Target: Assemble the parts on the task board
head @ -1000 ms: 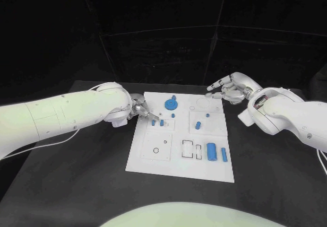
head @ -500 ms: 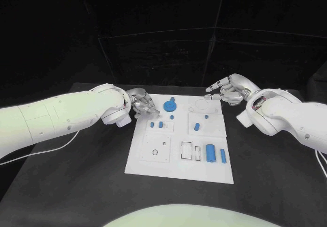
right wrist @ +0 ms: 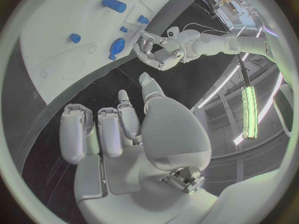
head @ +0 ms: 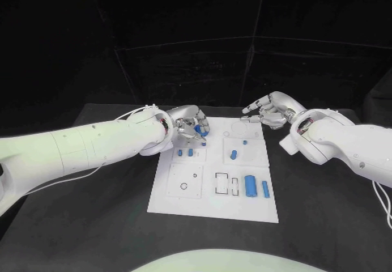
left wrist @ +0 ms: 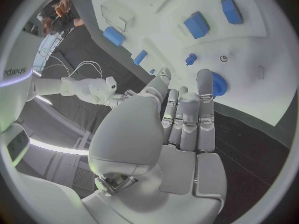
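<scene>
The white task board (head: 212, 201) lies in the middle of the black table. A blue gear (head: 203, 130) sits at its far left corner, partly hidden by my left hand (head: 190, 127). That hand's bent fingers (left wrist: 206, 92) reach over the gear (left wrist: 219, 83); whether they touch it I cannot tell, and they hold nothing. My right hand (head: 269, 109) hovers at the board's far right corner, fingers apart and empty. Small blue pegs (head: 184, 152) stand near the left hand. Two larger blue pieces (head: 250, 183) lie at the near right.
More blue parts lie mid-board: a short cylinder (head: 234, 154) and a small peg (head: 246, 141). Empty cut-outs (head: 223, 182) sit beside the larger pieces. Black table surface (head: 327, 226) surrounds the board. Cables (head: 98, 167) trail from the left arm.
My left hand has moved from the board's left edge toward the far corner and now reaches over the blue gear. The right hand stays about where it was.
</scene>
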Available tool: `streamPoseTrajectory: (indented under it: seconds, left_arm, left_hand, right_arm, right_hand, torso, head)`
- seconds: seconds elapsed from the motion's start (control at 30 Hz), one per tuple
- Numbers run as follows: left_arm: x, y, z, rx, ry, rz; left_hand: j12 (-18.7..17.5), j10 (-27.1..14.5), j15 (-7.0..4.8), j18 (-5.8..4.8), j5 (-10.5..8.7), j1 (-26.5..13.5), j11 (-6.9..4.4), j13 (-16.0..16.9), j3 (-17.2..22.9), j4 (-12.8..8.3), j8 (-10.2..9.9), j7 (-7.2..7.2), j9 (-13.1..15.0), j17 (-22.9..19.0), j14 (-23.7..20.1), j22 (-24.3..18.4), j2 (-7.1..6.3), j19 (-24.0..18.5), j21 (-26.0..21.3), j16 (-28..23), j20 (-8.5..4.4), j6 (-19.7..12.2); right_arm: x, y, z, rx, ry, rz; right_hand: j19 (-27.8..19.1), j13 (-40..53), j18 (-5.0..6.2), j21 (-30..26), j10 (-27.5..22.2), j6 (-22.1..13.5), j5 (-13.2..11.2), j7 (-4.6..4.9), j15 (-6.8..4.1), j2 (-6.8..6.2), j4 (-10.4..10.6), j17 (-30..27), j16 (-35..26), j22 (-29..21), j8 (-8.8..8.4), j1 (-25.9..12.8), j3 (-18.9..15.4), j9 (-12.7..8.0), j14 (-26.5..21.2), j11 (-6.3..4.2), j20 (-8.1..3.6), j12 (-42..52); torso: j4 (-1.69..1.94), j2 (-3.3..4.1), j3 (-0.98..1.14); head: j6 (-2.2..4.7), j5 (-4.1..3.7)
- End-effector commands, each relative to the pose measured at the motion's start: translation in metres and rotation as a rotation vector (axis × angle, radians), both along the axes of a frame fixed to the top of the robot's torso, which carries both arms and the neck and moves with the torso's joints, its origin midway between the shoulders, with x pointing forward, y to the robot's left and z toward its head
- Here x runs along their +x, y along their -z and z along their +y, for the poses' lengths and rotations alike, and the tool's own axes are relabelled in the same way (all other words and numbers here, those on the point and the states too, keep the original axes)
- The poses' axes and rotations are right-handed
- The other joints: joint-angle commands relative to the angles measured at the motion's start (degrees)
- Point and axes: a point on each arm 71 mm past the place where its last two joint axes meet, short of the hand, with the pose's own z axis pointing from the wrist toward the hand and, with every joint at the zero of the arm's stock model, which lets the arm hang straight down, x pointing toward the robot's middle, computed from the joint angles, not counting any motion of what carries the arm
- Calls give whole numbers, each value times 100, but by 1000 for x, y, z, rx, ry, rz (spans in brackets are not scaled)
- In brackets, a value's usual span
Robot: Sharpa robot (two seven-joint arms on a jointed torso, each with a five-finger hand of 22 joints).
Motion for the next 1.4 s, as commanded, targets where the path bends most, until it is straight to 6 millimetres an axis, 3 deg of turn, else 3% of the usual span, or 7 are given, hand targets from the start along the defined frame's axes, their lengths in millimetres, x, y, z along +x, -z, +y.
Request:
streamPoseTrajectory:
  seconds: [0.03,0.07,0.17,0.33,1.07,1.4]
  left_arm:
    - [-2,2,-8,137,115,-119]
    - [-1,5,-10,160,122,-115]
    - [0,12,-15,220,139,-100]
    - [2,20,-20,272,149,-96]
    - [7,27,-30,330,154,-142]
    - [9,28,-26,341,134,-135]
  left_hand:
    - [-107,-42,-15,81,-13,-63,-11,-156,-36,-15,-112,-13,-130,324,331,-4,-16,232,54,363,-15,114]
    - [-132,-18,-28,73,-14,-67,-18,-211,-36,-26,-152,-22,-177,497,466,35,-17,337,112,539,-22,161]
    - [-187,122,-61,-75,-10,-66,-45,-370,-3,-63,-249,-54,-304,1072,833,850,11,897,853,1086,-65,327]
    - [-300,287,-96,-198,-12,-61,-69,-580,81,-113,-365,-80,-448,1423,1042,1507,57,1283,1434,1425,-102,512]
    - [-641,500,-107,-282,-12,-76,-62,-1066,546,-240,-615,-81,-739,1479,1171,1983,202,1549,1832,1567,-123,830]
    - [-766,609,-106,-303,-13,-141,-55,-1246,813,-305,-708,-64,-840,1424,1183,2097,166,1597,1917,1563,-125,916]
  right_arm:
    - [0,-1,2,3,-11,-2]
    - [0,-1,3,3,-11,-2]
    - [0,-1,4,4,-13,-2]
    - [0,-1,4,4,-14,-2]
    - [0,-1,5,4,-16,-1]
    - [0,-1,6,3,-17,0]
  right_hand:
    - [-51,178,108,-21,-37,20,20,-17,-33,54,3,-8,-30,-6,33,-6,-23,3,299,-17,-7,-22]
    - [-51,178,108,-21,-37,20,20,-17,-33,54,3,-8,-30,-6,33,-6,-23,3,299,-17,-7,-22]
    - [-51,178,108,-22,-37,19,23,-17,-33,57,3,-4,-29,-7,33,-3,-25,3,299,-17,-7,-21]
    - [-51,178,108,-22,-37,19,23,-17,-33,57,3,-4,-29,-7,33,-3,-25,3,299,-17,-7,-21]
    - [-51,178,108,-22,-37,19,23,-17,-33,57,3,-4,-29,-7,33,-3,-25,3,299,-17,-7,-21]
    - [-51,178,108,-22,-37,19,23,-17,-33,57,3,-4,-29,-7,33,-3,-25,3,299,-17,-7,-21]
  torso:
    - [2,5,-1]
    - [0,7,-2]
    - [-2,2,0]
    - [-2,1,-2]
    - [16,-3,-4]
    - [17,-3,-5]
  head:
    - [8,-19]
    - [7,-22]
    - [0,-26]
    - [-4,-39]
    - [-37,-96]
    - [-43,-98]
